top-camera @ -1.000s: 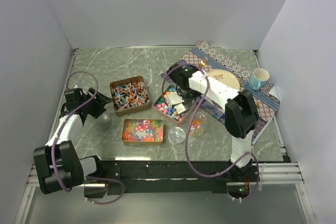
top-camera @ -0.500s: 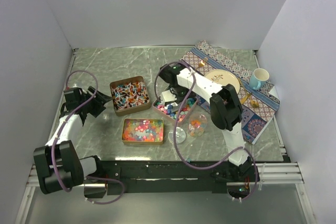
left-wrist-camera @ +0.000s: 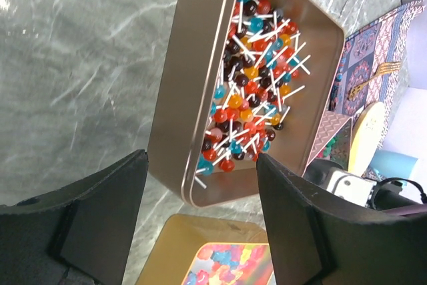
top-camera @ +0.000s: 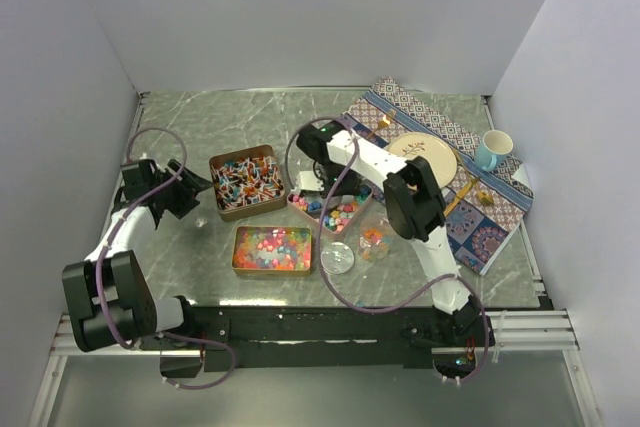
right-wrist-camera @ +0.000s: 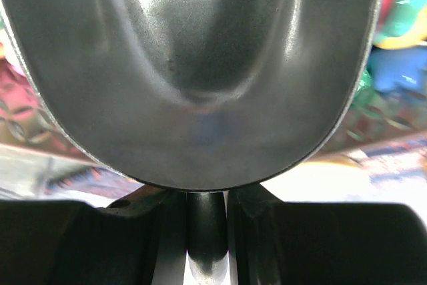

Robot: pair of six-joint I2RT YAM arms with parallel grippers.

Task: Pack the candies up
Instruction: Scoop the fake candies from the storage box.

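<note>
Early days on this one, I'd say. The right claw (top-camera: 316,183) is clamping a metal scoop (right-wrist-camera: 200,65) and hanging over the chunky candies (top-camera: 335,213) in their tin (top-camera: 296,203); the scoop is looking empty. The clear jar (top-camera: 376,239) is sitting on the worktop (top-camera: 200,127) with only a few pieces inside, lid (top-camera: 337,259) lying just beside it. The left claw (left-wrist-camera: 200,165) is gaping open, holding nothing, near the lollipop tin (left-wrist-camera: 180,131). The lollipops (left-wrist-camera: 257,91) and the rest of the small translucent candies are all waiting to be packed.
</note>
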